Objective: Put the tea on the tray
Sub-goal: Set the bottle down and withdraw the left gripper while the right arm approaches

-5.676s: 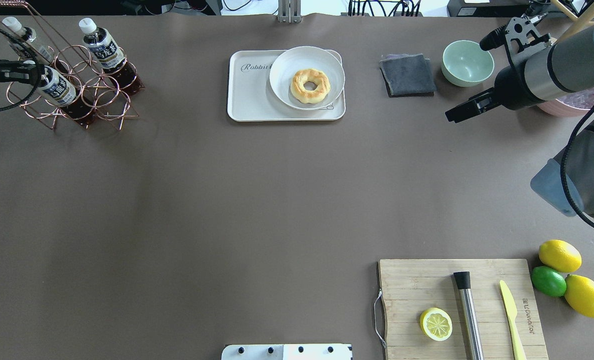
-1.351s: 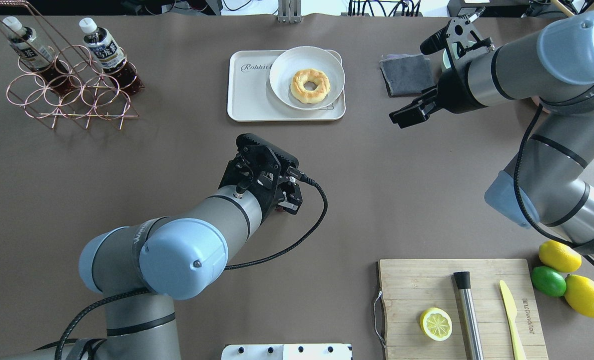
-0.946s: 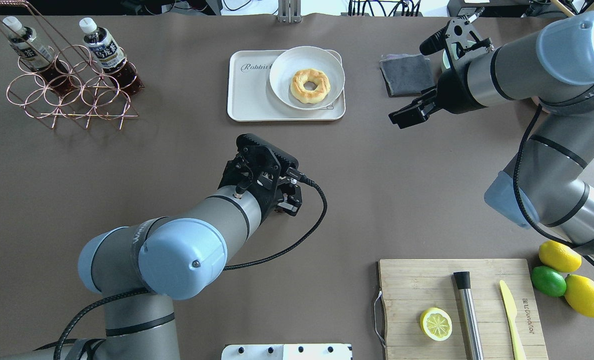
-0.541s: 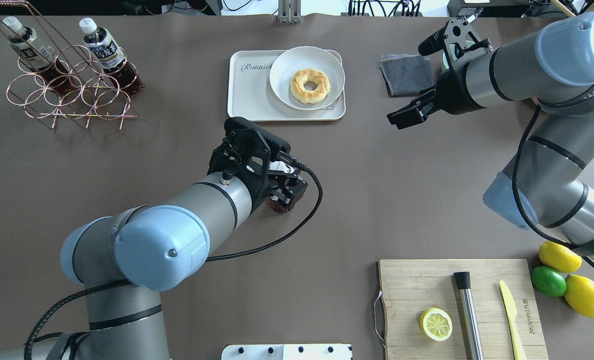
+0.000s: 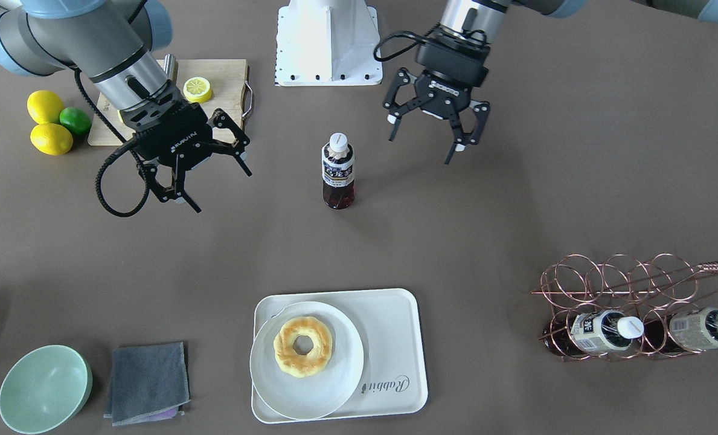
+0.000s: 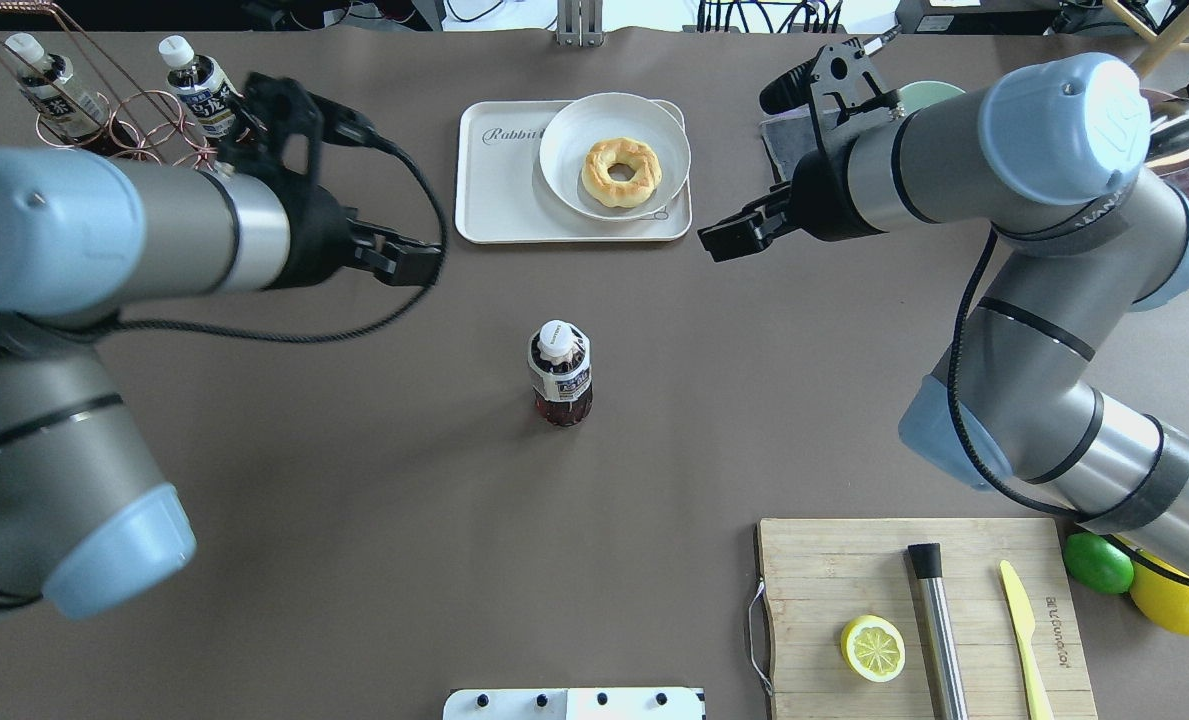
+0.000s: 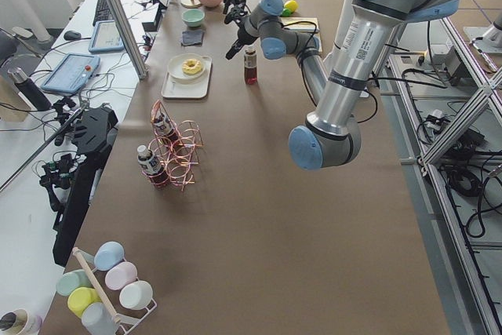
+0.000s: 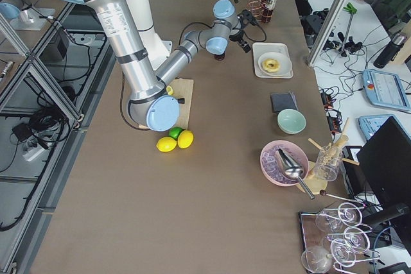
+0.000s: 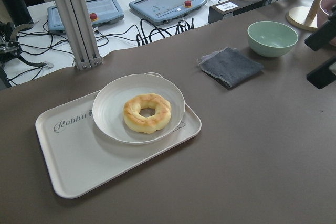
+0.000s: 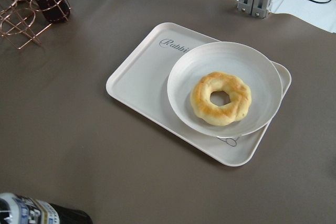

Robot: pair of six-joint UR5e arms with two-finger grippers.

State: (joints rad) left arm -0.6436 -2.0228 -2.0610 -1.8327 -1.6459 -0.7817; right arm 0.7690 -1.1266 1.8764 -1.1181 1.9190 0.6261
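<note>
A tea bottle with a white cap stands upright and alone at mid table; its side shows at the bottom left of the right wrist view. The cream tray marked "Rabbit" lies on the far side of the bottle and holds a round plate with a donut. My left gripper is open and empty, raised to the left of the bottle. My right gripper is open and empty, near the tray's right end.
Two more tea bottles lie in a copper wire rack at the far left. A grey cloth and a green bowl are right of the tray. A cutting board with a lemon half, lemons and a lime is near right.
My left gripper has let go of the tea bottle at mid table and has risen and swung back to the left. My right gripper has moved left toward the tray.
</note>
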